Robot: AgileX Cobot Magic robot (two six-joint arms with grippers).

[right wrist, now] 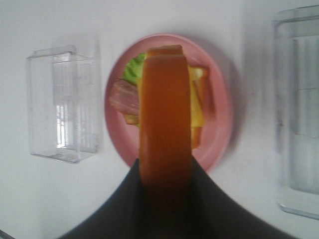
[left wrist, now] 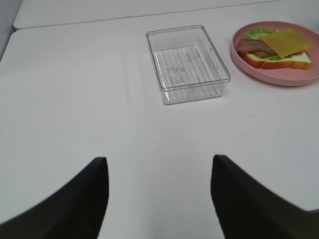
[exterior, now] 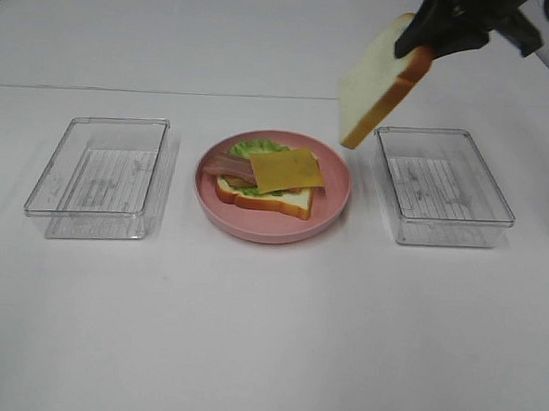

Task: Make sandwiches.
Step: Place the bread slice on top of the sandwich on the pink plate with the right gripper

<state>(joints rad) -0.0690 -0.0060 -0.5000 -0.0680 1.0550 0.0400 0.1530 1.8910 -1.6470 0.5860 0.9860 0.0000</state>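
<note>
A half-built sandwich (exterior: 267, 179) lies on the pink plate (exterior: 330, 209): a bread slice, green lettuce, bacon strips and a yellow cheese slice (exterior: 286, 169) on top. It also shows in the left wrist view (left wrist: 276, 47) and the right wrist view (right wrist: 127, 94). My right gripper (exterior: 422, 47) is shut on a second bread slice (exterior: 380, 82) and holds it tilted in the air, above and to the right of the plate; its orange-brown crust (right wrist: 165, 114) fills the right wrist view. My left gripper (left wrist: 158, 199) is open and empty over bare table.
An empty clear plastic box (exterior: 99, 176) stands left of the plate; it also shows in the left wrist view (left wrist: 187, 62). Another clear box (exterior: 441, 186) stands right of the plate, below the held slice.
</note>
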